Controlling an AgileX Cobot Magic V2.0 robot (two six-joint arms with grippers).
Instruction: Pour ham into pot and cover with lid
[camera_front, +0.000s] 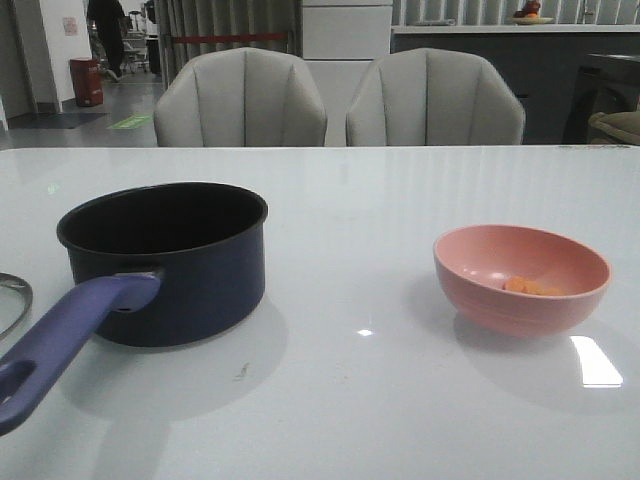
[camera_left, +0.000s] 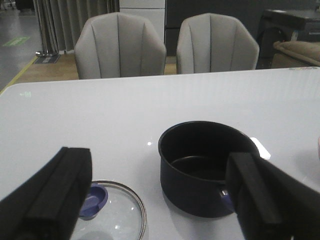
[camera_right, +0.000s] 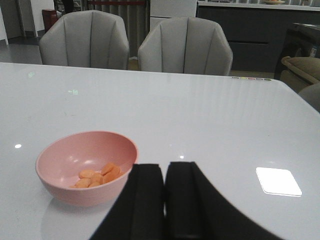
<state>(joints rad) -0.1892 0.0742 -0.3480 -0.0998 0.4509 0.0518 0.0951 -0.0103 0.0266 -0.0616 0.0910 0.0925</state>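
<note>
Two grey chairs (camera_front: 240, 98) stand tucked behind a glossy white table (camera_front: 360, 400), with a dim office corridor beyond them. On the left of the table sits the pot (camera_front: 175, 262), dark navy, black and bare inside, its long purple handle (camera_front: 65, 335) reaching toward the near edge. The lid (camera_left: 117, 212) lies flat on the table just beside the pot, further left, knob (camera_left: 94, 199) up; only a sliver of its rim shows at the left edge from the front. Well apart on the right is a pink bowl (camera_front: 520, 280) with the ham (camera_right: 97, 176), a few orange chunks heaped low in its bottom.

Neither arm touches anything. The left gripper (camera_left: 160, 200) hangs above the near side of the pot and lid with its fingers spread wide and nothing between them. The right gripper (camera_right: 165, 200) sits near the bowl with its fingers pressed together, empty.

Nothing of the task looks started. My worry is the bowl: its wall is smooth and curved, so a pinch on the rim could slip or tip it early and scatter ham on the table. The long handle could also be knocked, swinging the pot away from the pour.
</note>
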